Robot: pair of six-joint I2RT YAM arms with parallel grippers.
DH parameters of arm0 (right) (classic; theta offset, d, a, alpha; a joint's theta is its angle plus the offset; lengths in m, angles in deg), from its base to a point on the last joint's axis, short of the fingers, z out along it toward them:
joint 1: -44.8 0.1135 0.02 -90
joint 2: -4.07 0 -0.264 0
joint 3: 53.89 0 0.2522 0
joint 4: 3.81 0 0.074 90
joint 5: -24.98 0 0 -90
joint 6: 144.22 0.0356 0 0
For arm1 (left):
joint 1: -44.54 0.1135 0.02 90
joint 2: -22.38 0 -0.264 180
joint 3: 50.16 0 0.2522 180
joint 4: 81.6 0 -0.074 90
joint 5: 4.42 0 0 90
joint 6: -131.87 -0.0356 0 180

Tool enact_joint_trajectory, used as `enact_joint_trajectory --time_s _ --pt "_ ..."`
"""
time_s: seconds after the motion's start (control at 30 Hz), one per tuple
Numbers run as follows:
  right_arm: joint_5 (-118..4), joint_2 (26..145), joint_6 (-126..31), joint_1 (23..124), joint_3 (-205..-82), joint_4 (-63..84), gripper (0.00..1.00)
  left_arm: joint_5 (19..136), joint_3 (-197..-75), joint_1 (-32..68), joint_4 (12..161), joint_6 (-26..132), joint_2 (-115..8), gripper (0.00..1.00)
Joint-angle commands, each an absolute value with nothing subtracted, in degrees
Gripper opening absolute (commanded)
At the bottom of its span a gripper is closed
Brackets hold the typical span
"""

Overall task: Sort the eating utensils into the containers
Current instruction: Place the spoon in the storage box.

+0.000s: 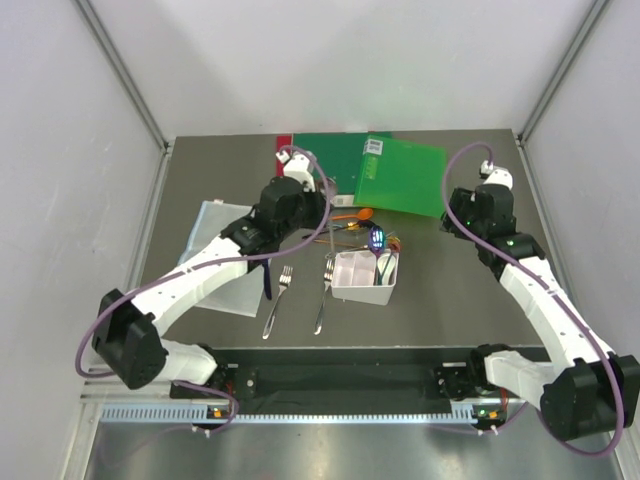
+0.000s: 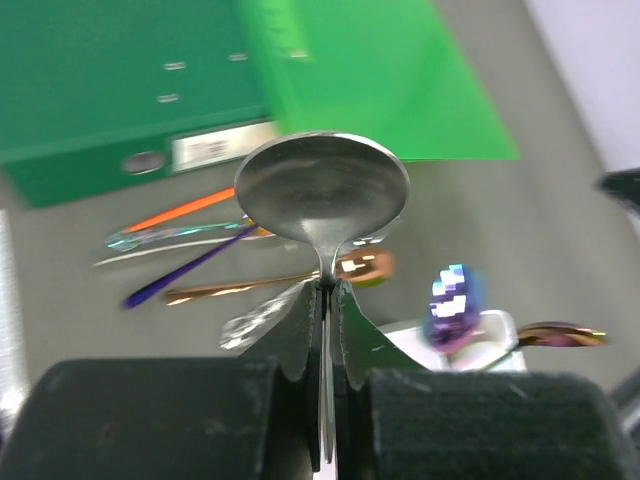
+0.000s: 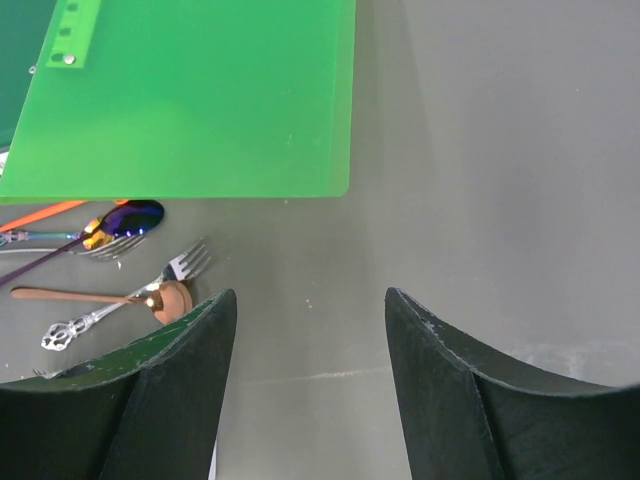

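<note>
Spoon in left gripper, aloft

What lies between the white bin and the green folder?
A loose cluster of utensils, orange and copper among them, lies between the bin and the folder, seen in the top view.

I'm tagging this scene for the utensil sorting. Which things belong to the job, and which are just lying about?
Job: spoon in the left gripper, bin, two forks left of it, utensil pile beyond it.
Lying about: green folders, clear sheet.
</note>
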State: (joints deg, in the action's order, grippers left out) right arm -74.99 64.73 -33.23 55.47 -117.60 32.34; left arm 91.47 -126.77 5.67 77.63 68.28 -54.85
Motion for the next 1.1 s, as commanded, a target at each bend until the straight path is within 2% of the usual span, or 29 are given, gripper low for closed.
enact_joint_trajectory --time_s 0.0,0.27,1.07 --pt "-74.8 64.4 -33.0 54.6 -117.8 31.3 0.61 88.2 -129.3 2.4 90.3 70.3 -57.3 0.0" --pt "-74.8 64.6 -33.2 54.4 -117.5 31.6 0.61 90.8 -133.6 -5.1 91.0 67.4 -60.9 0.0" --pt "-73.7 65.2 -33.6 53.7 -115.8 30.6 0.61 92.9 -131.4 -10.7 96.3 67.1 -67.4 0.0"
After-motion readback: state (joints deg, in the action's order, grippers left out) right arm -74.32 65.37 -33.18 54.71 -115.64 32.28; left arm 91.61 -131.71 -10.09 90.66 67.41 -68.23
